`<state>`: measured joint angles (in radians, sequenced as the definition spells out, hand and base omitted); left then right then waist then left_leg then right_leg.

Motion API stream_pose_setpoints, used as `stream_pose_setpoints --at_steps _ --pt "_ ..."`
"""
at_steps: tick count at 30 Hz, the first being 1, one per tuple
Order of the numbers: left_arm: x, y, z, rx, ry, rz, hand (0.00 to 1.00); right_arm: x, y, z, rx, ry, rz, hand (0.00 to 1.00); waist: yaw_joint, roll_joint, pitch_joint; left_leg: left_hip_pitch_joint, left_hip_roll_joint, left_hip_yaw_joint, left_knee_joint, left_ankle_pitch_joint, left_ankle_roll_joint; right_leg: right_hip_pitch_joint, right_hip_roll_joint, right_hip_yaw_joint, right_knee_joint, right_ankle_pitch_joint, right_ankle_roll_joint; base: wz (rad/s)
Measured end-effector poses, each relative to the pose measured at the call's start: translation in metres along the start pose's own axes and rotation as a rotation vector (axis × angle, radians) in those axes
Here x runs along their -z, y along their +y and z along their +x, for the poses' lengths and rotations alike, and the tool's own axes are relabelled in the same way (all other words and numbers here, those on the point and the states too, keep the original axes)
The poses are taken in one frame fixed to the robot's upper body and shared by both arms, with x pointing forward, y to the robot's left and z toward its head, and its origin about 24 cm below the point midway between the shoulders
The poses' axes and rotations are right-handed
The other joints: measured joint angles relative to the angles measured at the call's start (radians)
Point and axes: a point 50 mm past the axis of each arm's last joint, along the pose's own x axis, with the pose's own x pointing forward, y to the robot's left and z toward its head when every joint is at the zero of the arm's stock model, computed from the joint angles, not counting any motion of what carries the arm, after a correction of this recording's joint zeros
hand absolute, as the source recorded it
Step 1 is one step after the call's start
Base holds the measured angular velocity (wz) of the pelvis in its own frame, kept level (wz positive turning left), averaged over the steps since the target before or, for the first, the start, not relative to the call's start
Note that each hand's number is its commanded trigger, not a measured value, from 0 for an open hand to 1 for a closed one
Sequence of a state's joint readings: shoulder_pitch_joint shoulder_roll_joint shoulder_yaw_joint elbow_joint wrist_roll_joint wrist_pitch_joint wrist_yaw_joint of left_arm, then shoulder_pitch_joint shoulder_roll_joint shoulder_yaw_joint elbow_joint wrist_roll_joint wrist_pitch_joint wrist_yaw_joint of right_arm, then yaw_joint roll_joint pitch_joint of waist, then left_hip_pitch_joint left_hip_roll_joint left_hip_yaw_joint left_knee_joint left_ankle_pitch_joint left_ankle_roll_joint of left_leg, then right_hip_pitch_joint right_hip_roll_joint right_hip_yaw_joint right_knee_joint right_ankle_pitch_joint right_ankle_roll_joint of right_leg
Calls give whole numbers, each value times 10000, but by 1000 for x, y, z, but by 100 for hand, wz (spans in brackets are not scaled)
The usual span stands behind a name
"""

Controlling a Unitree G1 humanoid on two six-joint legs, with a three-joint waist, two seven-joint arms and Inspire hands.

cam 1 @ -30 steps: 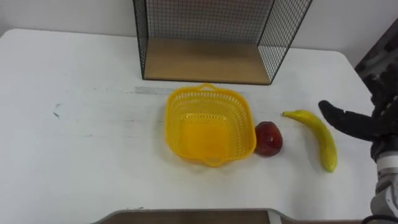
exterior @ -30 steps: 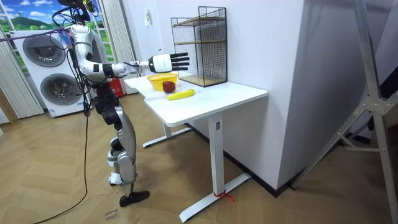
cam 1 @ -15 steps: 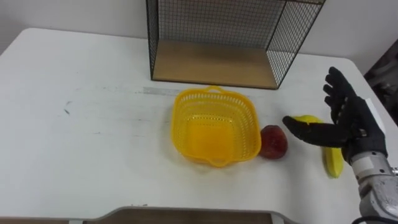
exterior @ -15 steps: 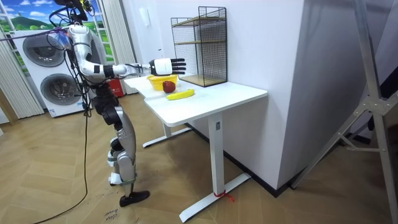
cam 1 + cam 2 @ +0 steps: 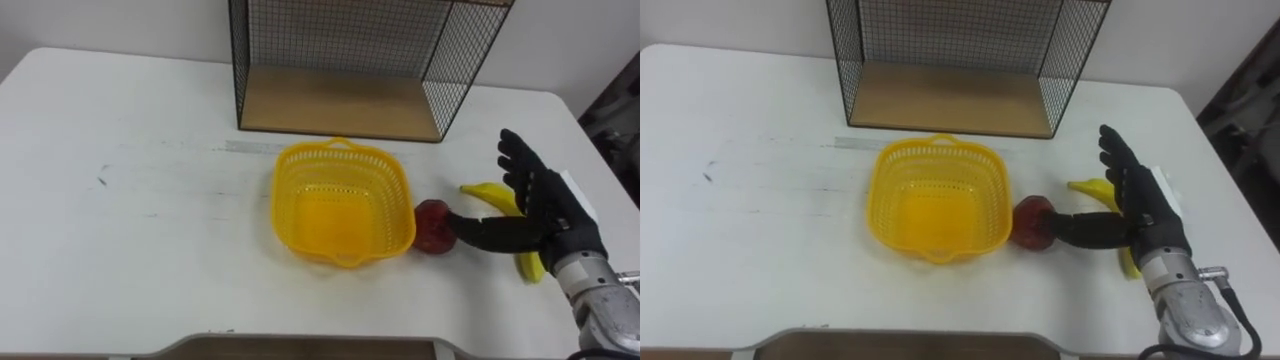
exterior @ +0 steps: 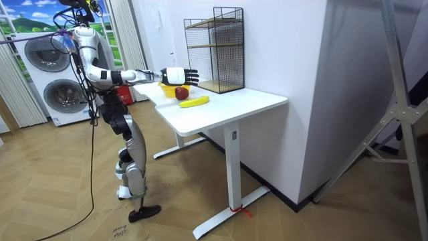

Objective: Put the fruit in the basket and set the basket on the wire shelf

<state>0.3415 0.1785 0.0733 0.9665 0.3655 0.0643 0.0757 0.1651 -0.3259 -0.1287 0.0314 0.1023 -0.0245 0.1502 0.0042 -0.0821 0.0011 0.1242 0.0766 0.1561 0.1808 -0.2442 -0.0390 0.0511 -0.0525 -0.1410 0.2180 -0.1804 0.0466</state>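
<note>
An empty yellow plastic basket (image 5: 342,213) (image 5: 937,208) (image 6: 168,84) sits on the white table (image 5: 130,200). A red apple (image 5: 431,225) (image 5: 1032,222) (image 6: 181,92) lies just right of it. A yellow banana (image 5: 497,198) (image 5: 1092,188) (image 6: 194,102) lies further right, partly under my right hand (image 5: 540,205) (image 5: 1140,203) (image 6: 176,75). That hand is open, fingers spread over the banana, thumb stretched toward the apple and close to it. The black wire shelf (image 5: 345,100) (image 5: 950,100) (image 6: 215,48) with a wooden floor stands behind the basket.
In the room view the robot stands at the table's end at the room view's left, right arm stretched over it. Washing machines (image 6: 50,80) stand behind the robot. A grey ledge (image 5: 320,348) runs along the near table edge.
My right hand has come down and leftward over the banana, its thumb now reaching the apple's side. The fruit and the basket have stayed in place.
</note>
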Motion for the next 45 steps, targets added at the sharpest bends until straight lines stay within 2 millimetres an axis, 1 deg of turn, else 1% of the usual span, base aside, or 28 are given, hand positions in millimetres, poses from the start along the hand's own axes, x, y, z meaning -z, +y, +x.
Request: stream_pose_setpoints --at_steps 4,5,7,9,14,21,23,25,26,27,30,34,36,38,39,41,45 --pt "0 0 0 3 -2 -3 0 1 1 0 -197 72 -131 0 -6 2 -5 -15 0 -21 10 0 0 0 0 -10 -1 0 0 0" --pt "0 0 0 4 5 -3 0 2 1 -1 -278 130 -254 0 -5 3 -20 -17 0 -22 21 0 0 1 -1 -13 0 0 0 0" --pt "0 1 0 13 0 19 0 6 2 -1 -421 301 -297 0 -7 -12 -45 -19 3 -24 32 0 0 6 -1 -15 0 0 -1 0" --pt "1 4 0 35 5 67 0 14 2 -2 -532 647 -234 0 -7 -30 -64 -20 4 -29 63 0 0 21 -4 -17 3 3 -4 0" --pt "2 9 1 -12 33 157 0 21 3 -3 -781 965 -163 0 14 -19 -54 -27 9 -29 84 0 0 23 -3 -18 17 16 -14 0" --pt "2 10 1 15 38 175 0 22 6 -3 -993 996 -161 0 65 -30 -37 -49 8 -36 76 -1 0 6 -1 -30 13 21 -14 0" --pt "3 10 1 36 81 194 0 27 10 -1 -1148 1218 -118 0 88 -36 -27 -58 10 -41 82 -1 0 6 -1 -38 13 22 -14 0" --pt "1 10 2 42 73 194 0 33 10 -2 -1126 1505 -83 0 160 -22 36 -66 8 -46 83 -1 0 5 -2 -42 13 22 -14 0" --pt "0 10 3 61 115 202 0 36 10 -3 -1113 1648 -56 0 231 -3 97 -76 8 -63 81 -1 0 2 -2 -52 13 22 -14 0" --pt "0 9 3 111 166 271 0 37 10 -3 -1110 1733 -41 0 246 29 132 -89 9 -76 78 -1 0 -5 -2 -64 12 22 -14 0" --pt "1 8 3 168 282 364 0 36 9 -3 -1014 1714 -43 0 269 61 140 -108 12 -107 62 -2 -1 -16 -1 -104 0 21 -13 0" --pt "-3 9 4 97 188 590 0 32 10 2 -1038 1590 -252 0 314 42 125 -120 7 -125 60 -2 -1 -19 -3 -116 -21 21 -13 1" --pt "-4 10 4 36 131 735 0 30 10 5 -1044 1509 -358 0 329 40 105 -116 9 -144 58 -1 -2 0 -2 -137 -48 22 -13 0" --pt "-3 10 4 34 162 741 0 29 12 10 -982 1497 -420 0 334 56 26 -108 8 -174 68 0 -1 31 -2 -153 -80 24 -16 2" --pt "-2 10 4 25 185 750 0 31 14 12 -991 1586 -506 0 325 59 -30 -96 7 -205 72 0 -1 73 -3 -185 -114 26 -16 6" --pt "-3 11 4 3 158 758 0 33 16 12 -1032 1692 -580 0 318 74 -34 -47 6 -271 78 0 -1 171 -7 -246 -156 27 -15 9" --pt "-4 11 4 -21 143 996 0 36 17 12 -970 1828 -686 0 492 151 -21 -26 7 -284 77 1 -2 202 -8 -255 -157 27 -15 1"
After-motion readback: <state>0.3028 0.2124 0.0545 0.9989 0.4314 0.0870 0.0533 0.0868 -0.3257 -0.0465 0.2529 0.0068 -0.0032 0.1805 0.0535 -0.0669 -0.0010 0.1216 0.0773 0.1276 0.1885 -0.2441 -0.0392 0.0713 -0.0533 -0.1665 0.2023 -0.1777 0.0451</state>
